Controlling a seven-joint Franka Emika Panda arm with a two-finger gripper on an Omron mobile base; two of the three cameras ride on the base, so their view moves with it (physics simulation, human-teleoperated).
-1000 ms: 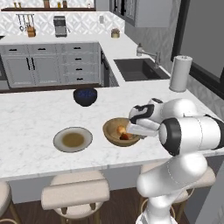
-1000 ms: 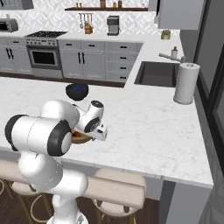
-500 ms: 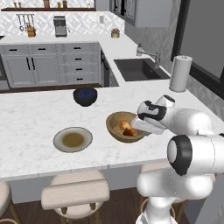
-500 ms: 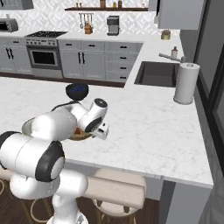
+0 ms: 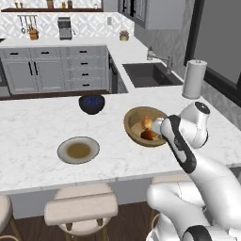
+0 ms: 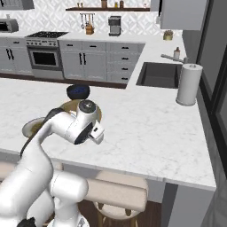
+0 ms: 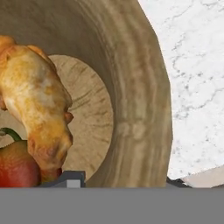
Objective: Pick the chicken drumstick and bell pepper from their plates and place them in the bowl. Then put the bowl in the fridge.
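Note:
The wooden bowl (image 5: 135, 118) is tipped up off the counter, its opening turned toward the left base camera. Inside lie the golden chicken drumstick (image 5: 148, 123) and, just below it, the red bell pepper (image 5: 149, 135). My gripper (image 5: 160, 133) is shut on the bowl's right rim. In the hand view one fingertip (image 7: 70, 177) is inside the bowl wall (image 7: 135, 109) and the other outside, with the drumstick (image 7: 37, 100) and pepper (image 7: 15, 164) at the left. A plate (image 5: 63, 146) with a brownish middle lies to the bowl's left. The fridge is out of view.
A dark blue bowl (image 5: 92, 103) sits behind the plate, toward the counter's far edge. A paper towel roll (image 5: 194, 79) stands at the right beside the sink (image 5: 150, 75). Stools (image 5: 80, 207) line the near counter edge. Open marble lies right of the wooden bowl (image 6: 146, 128).
The wooden bowl has risen and tipped, shifting slightly right and away with my gripper on its rim. My arm has swung right. The plate and blue bowl have stayed put.

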